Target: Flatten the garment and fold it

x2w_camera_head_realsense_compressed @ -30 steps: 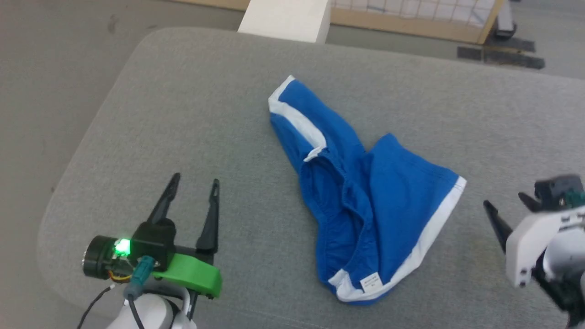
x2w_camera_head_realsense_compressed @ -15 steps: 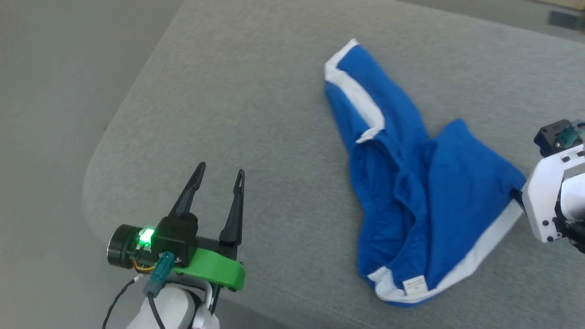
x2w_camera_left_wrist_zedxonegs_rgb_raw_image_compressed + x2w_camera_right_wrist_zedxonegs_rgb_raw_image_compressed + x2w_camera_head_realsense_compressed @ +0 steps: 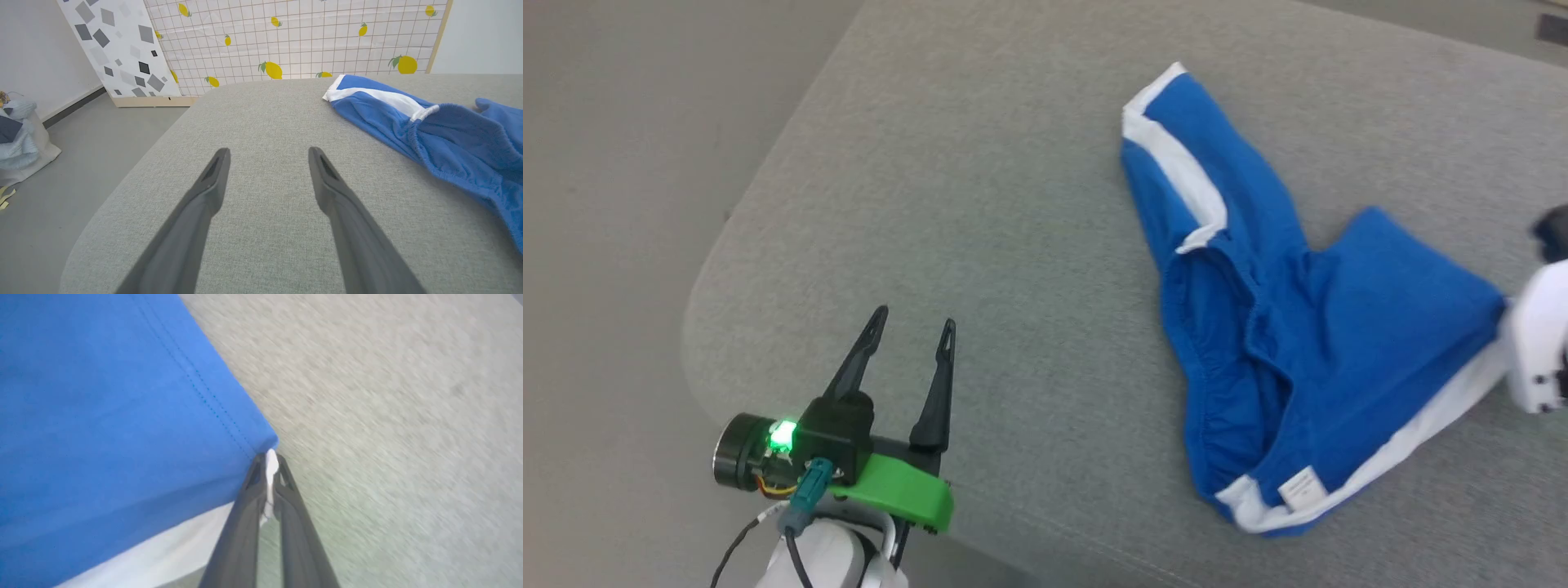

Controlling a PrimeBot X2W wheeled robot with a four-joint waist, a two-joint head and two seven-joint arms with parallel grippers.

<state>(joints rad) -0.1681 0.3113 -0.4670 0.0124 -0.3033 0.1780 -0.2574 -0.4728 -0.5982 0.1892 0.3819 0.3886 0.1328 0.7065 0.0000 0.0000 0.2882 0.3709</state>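
The garment (image 3: 1307, 327), royal-blue shorts with white stripes and a small white label, lies crumpled on the grey padded table (image 3: 980, 188). My right gripper (image 3: 268, 459) is shut on the garment's (image 3: 106, 416) white-trimmed corner, the cloth pinched between its fingertips. In the head view that arm's white wrist housing (image 3: 1539, 351) sits at the garment's right corner, its fingers hidden. My left gripper (image 3: 913, 320) hovers open over bare table, well left of the garment (image 3: 449, 130), nothing between its fingers (image 3: 212, 179).
The table's rounded left corner (image 3: 707, 310) drops to grey floor. Behind the table stand a lemon-print grid panel (image 3: 294, 36) and a grey-patterned board (image 3: 118, 45). A bag of cloth (image 3: 16, 134) sits on the floor at the left.
My right gripper reached the garment's right corner and shut on it; the cloth there is now stretched rightward. The head camera turned, shifting the whole picture. The left gripper stays open.
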